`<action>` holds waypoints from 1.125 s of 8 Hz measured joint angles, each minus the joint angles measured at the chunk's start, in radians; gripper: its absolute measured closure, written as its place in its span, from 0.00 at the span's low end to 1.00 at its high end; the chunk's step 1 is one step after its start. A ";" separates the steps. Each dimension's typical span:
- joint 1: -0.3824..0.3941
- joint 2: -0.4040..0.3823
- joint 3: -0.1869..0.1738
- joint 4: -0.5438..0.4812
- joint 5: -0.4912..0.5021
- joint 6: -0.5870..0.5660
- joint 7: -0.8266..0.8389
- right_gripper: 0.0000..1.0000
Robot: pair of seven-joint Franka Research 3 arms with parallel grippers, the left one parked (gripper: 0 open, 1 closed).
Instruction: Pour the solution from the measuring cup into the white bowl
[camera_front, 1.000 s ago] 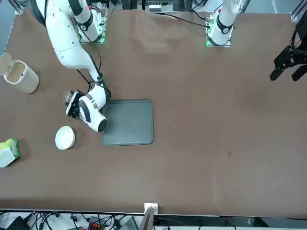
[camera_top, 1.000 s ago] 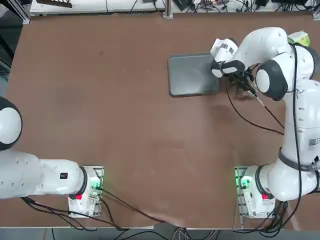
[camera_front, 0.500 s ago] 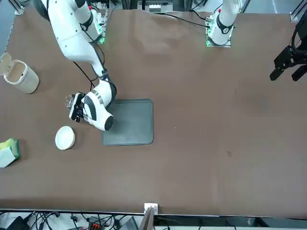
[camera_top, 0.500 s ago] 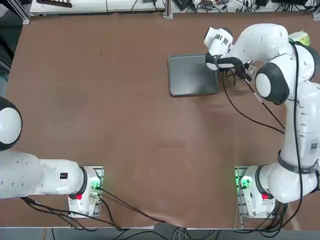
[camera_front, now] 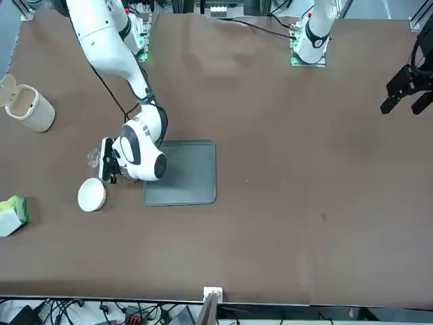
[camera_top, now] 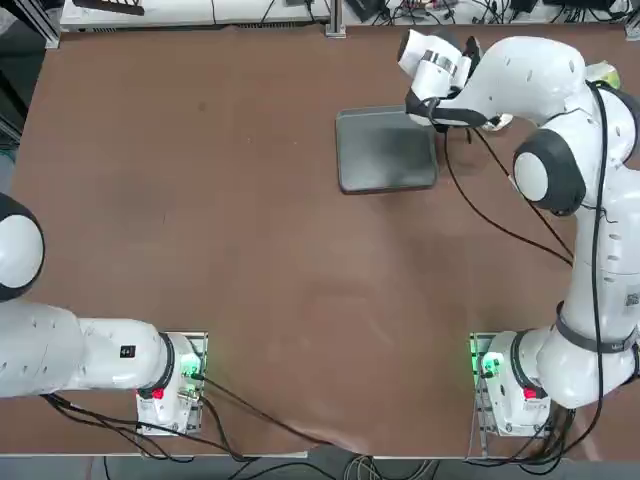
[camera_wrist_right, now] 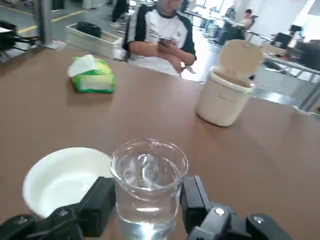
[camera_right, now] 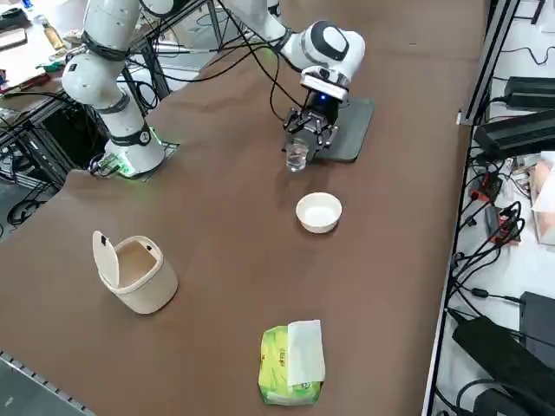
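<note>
My right gripper (camera_right: 303,146) is shut on the measuring cup (camera_right: 297,157), a tiny clear cup that stands upright and holds clear liquid. The wrist view shows the black fingers (camera_wrist_right: 98,205) clamped on both sides of the measuring cup (camera_wrist_right: 148,186). The white bowl (camera_right: 318,211) sits on the brown table just beyond the cup, with a pale and empty inside (camera_wrist_right: 65,180). In the front view the gripper (camera_front: 105,160) holds the cup (camera_front: 93,158) slightly above the bowl (camera_front: 91,194), beside the grey tray's edge.
A flat grey tray (camera_front: 181,172) lies next to the gripper. A cream bin with a flip lid (camera_right: 134,273) and a green-yellow tissue pack (camera_right: 290,364) stand farther out on the table. In the wrist view a person (camera_wrist_right: 162,37) sits beyond the table's edge.
The right arm has carried the measuring cup away from its base and past the tray's corner, closer to the white bowl. The grip on the cup has stayed the same.
</note>
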 joint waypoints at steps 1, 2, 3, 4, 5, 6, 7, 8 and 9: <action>0.000 0.002 0.000 0.000 -0.035 0.027 -0.025 0.26; -0.001 0.005 0.000 0.000 -0.066 0.040 -0.049 0.26; -0.002 0.007 -0.001 0.000 -0.086 0.060 -0.062 0.26; -0.004 0.008 -0.001 0.000 -0.092 0.090 -0.071 0.26; -0.008 0.008 -0.002 0.000 -0.092 0.128 -0.078 0.26; -0.013 0.008 -0.003 0.000 -0.092 0.159 -0.080 0.26; -0.023 0.008 -0.004 0.000 -0.092 0.176 -0.089 0.26; -0.036 0.008 -0.005 0.000 -0.092 0.185 -0.105 0.26; -0.050 0.008 -0.005 0.000 -0.092 0.191 -0.118 0.26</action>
